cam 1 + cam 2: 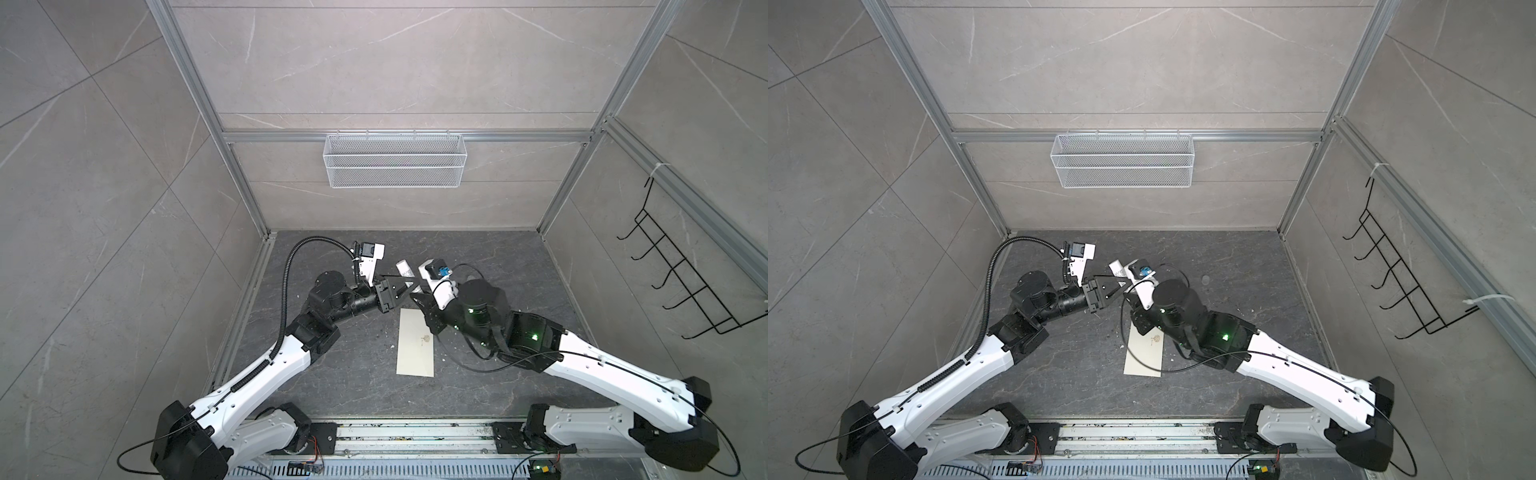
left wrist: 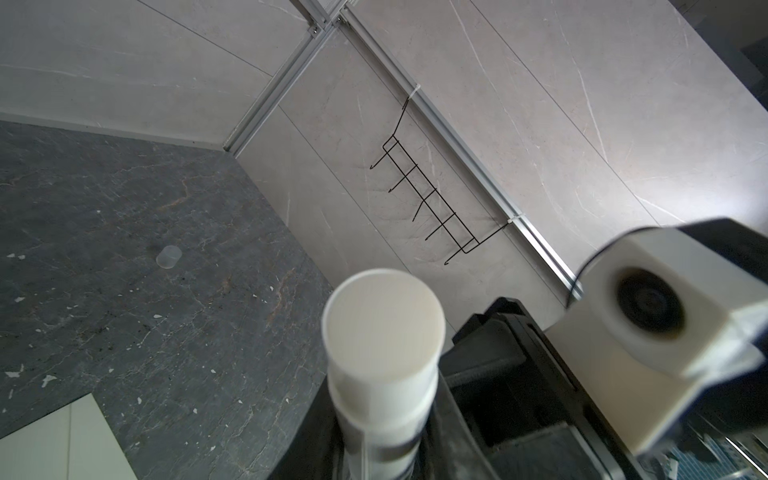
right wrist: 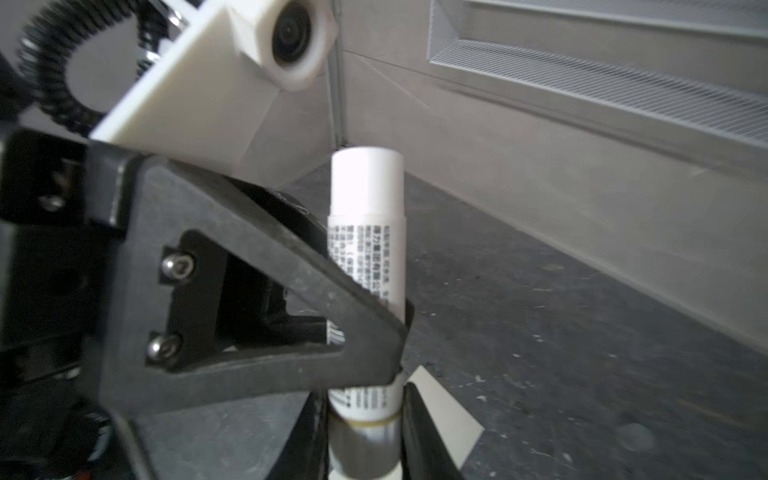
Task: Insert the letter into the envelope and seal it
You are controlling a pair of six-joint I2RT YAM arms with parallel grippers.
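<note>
The cream-white envelope point(image 1: 415, 347) point(image 1: 1144, 357) lies flat on the dark floor between the arms, its small emblem facing up. A corner of it also shows in the wrist views point(image 2: 54, 440) point(image 3: 449, 411). Just beyond the envelope's far end, both grippers hold a white glue stick point(image 1: 404, 269) point(image 1: 1116, 268) off the floor. My left gripper point(image 1: 409, 286) point(image 2: 382, 436) is shut on the printed tube point(image 3: 365, 232). My right gripper point(image 1: 419, 300) point(image 3: 365, 415) is shut on the grey section at the tube's other end. The letter is out of view.
A clear cap point(image 2: 168, 257) point(image 1: 1205, 280) stands on the floor to the right of the grippers. A white mesh basket point(image 1: 395, 160) hangs on the back wall and a black wire hook rack point(image 1: 681, 274) on the right wall. Small white scraps dot the floor.
</note>
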